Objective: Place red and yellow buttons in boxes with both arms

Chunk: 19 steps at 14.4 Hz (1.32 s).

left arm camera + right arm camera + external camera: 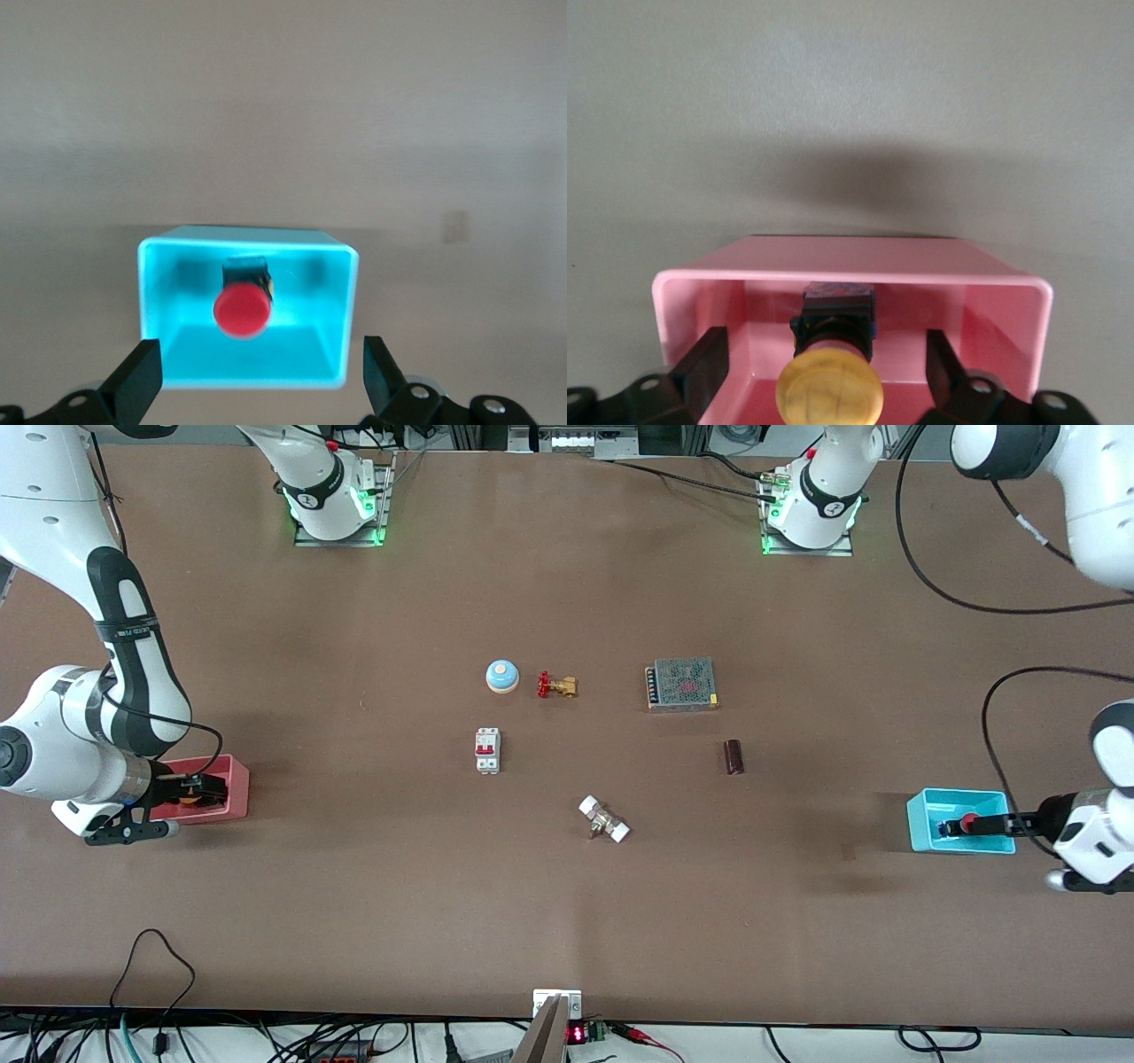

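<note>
Buttons both home — right claw (199, 790) spread wide over the pink-red plastic bin (232, 766), yellow-capped push-button (830, 382) released inside; left claw (961, 825) equally wide over the cyan plastic bin (921, 824), red-capped push-button (242, 308) sitting inside, delivery apparently done.

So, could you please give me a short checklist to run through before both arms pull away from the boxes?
1. Red-capped push-button lies inside the cyan plastic bin: ok.
2. Left gripper open, fingers apart from the button: ok.
3. Yellow-capped push-button inside the pink plastic bin: ok.
4. Right gripper open, clear of the button: ok.
5. Buttons resting on bin floors: cannot tell.
</note>
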Available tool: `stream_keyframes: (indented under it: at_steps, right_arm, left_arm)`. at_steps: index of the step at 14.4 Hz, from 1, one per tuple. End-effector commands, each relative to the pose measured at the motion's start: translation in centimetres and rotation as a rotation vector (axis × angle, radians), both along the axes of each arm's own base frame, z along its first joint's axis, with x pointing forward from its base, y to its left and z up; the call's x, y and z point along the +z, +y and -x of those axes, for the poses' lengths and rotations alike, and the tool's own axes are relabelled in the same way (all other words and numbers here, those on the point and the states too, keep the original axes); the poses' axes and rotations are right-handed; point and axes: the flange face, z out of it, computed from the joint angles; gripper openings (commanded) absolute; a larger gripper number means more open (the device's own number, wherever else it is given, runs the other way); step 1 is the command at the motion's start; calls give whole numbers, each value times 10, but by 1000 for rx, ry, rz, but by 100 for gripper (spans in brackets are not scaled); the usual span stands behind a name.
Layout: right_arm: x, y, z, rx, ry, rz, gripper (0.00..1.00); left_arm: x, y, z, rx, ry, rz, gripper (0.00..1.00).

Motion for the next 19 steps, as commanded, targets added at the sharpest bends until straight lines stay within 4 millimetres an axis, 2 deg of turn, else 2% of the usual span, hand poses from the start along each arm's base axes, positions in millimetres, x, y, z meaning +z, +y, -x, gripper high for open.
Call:
stream_keyframes:
  at_steps: [1, 3, 5, 6, 7, 8, 10, 11, 13, 15, 16, 17, 19]
  right_arm:
    - [31, 4, -1, 2, -12, -13, 100]
    - [69, 9, 1, 5, 1, -20, 100]
    - [120, 26, 4, 26, 9, -22, 100]
    - [155, 38, 6, 48, -7, -9, 100]
    - [190, 57, 9, 87, -39, 14, 100]
    - [213, 65, 14, 115, -53, 46, 100]
    - [262, 66, 30, 124, -75, 66, 100]
    - [290, 74, 42, 133, -85, 71, 100]
    - [319, 102, 61, 167, -58, 69, 100]
    - [328, 104, 78, 128, -60, 58, 100]
    - [335, 118, 83, 117, -64, 61, 100]
    - [336, 122, 92, 106, -25, 61, 100]
    - [338, 117, 98, 109, -13, 60, 100]
  left_arm:
    - [68, -26, 26, -30, -19, 15, 100]
    - [105, -68, 44, -37, -3, 16, 100]
    - [138, -111, 64, 14, -14, 0, 100]
    - [155, -130, 74, 10, -28, -5, 100]
    - [170, -141, 82, 2, -47, -10, 100]
    - [184, -149, 93, -3, -62, -11, 100]
    - [209, -159, 112, -9, -88, -13, 100]
    - [218, -163, 119, -16, -80, -13, 100]
    - [229, -165, 126, 8, -65, -10, 100]
    - [242, -164, 135, 17, -66, -11, 100]
    - [250, -166, 141, 39, -67, -12, 100]
    - [255, -168, 146, 72, -55, -15, 100]
    - [261, -176, 151, 57, -60, -22, 100]
